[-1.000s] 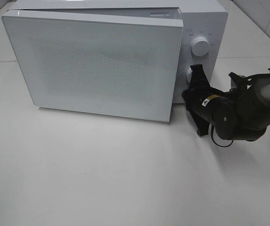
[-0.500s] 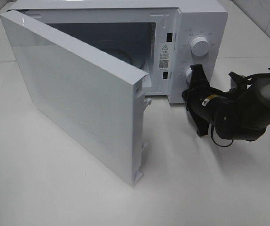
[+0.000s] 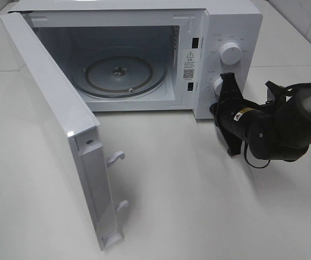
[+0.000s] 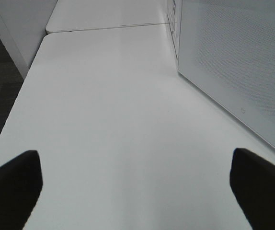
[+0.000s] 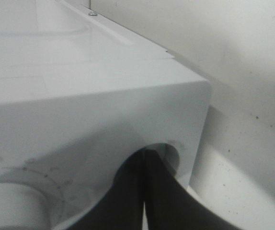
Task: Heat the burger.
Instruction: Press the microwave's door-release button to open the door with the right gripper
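Beside the lower knob (image 3: 217, 85) of the microwave (image 3: 226, 21), the right pincer (image 3: 225, 78) is closed, with its tips at the panel. The left pincer (image 4: 137, 191) is spread wide and empty over the desk (image 3: 199, 189). No view shows the burger. I think an arm bringing it may hit the wide-open door (image 3: 52, 114). The desk is white and smooth, and the wall (image 3: 307, 16) is pale.
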Available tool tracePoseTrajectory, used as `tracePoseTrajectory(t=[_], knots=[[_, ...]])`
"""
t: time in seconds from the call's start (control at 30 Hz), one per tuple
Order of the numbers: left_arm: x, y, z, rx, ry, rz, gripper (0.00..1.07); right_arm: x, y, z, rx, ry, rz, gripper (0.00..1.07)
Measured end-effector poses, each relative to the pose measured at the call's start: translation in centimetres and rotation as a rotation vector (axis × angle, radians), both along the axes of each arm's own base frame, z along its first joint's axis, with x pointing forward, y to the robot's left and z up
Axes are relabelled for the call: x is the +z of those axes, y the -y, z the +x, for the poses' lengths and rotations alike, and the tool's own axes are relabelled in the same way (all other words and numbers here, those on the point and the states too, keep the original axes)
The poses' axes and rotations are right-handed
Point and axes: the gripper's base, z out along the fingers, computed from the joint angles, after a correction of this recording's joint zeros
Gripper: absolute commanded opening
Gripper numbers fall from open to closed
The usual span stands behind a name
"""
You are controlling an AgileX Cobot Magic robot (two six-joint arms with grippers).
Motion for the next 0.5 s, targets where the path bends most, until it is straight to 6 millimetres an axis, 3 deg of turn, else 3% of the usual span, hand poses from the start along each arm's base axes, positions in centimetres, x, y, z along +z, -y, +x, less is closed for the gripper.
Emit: tracePoseTrajectory(t=[0.5], knots=[[0.0,0.0,0.0,0.0,0.0,0.0,1.01,0.24,0.3,-0.58,0.005,0.025,-0.003,0.0]])
